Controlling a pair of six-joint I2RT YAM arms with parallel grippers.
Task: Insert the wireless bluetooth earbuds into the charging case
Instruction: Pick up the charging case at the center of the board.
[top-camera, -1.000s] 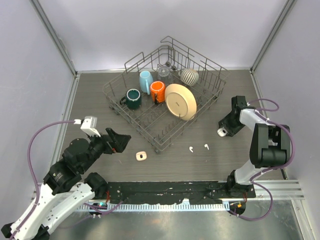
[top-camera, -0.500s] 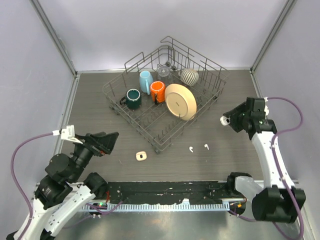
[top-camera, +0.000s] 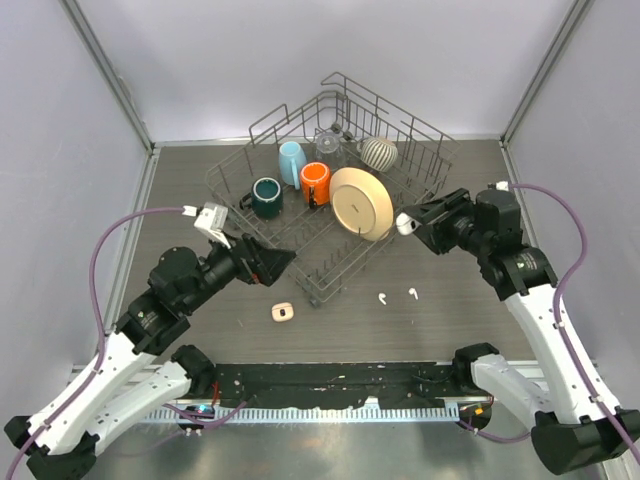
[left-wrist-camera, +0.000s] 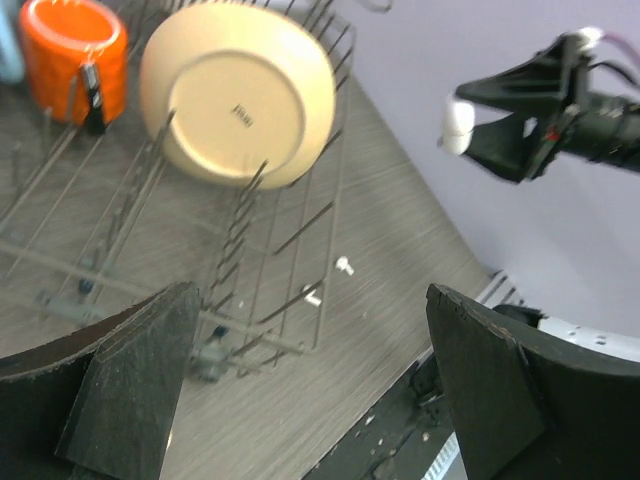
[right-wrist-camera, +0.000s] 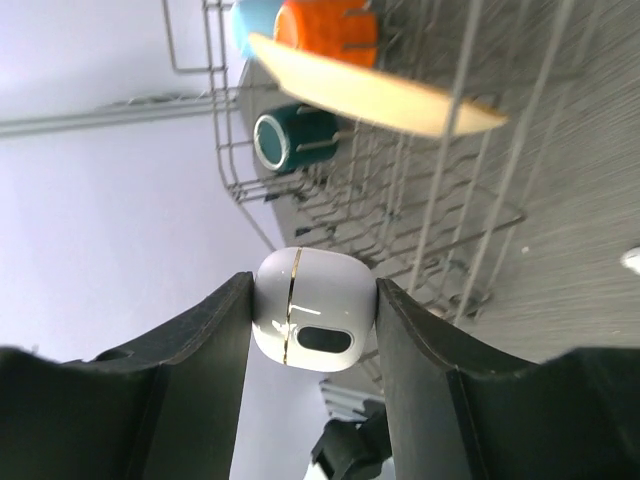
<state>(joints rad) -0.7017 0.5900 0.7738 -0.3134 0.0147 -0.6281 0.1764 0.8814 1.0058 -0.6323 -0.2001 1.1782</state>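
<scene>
Two white wireless bluetooth earbuds (top-camera: 382, 297) (top-camera: 411, 293) lie apart on the grey table just to the right of the dish rack's near corner. The left wrist view shows them as well, as earbuds (left-wrist-camera: 344, 264) (left-wrist-camera: 312, 296). The white charging case (top-camera: 405, 225) (right-wrist-camera: 315, 322), lid closed, is pinched between the fingers of my right gripper (top-camera: 407, 222) (right-wrist-camera: 315, 282), held in the air above the rack's right edge. From the left wrist, the case (left-wrist-camera: 459, 122) is seen up high. My left gripper (top-camera: 278, 262) (left-wrist-camera: 311, 288) hangs open and empty left of the earbuds.
A wire dish rack (top-camera: 430, 180) holds a teal mug (top-camera: 267, 197), an orange mug (top-camera: 316, 183), a blue cup (top-camera: 291, 162), a cream plate (top-camera: 362, 203) and a striped cup (top-camera: 379, 153). A small beige object (top-camera: 283, 312) lies on the table. A black rail (top-camera: 330, 380) runs along the near edge.
My right arm has swung left and lifted the case from the table's right side to above the rack's edge. My left arm has swept toward the middle, staying open.
</scene>
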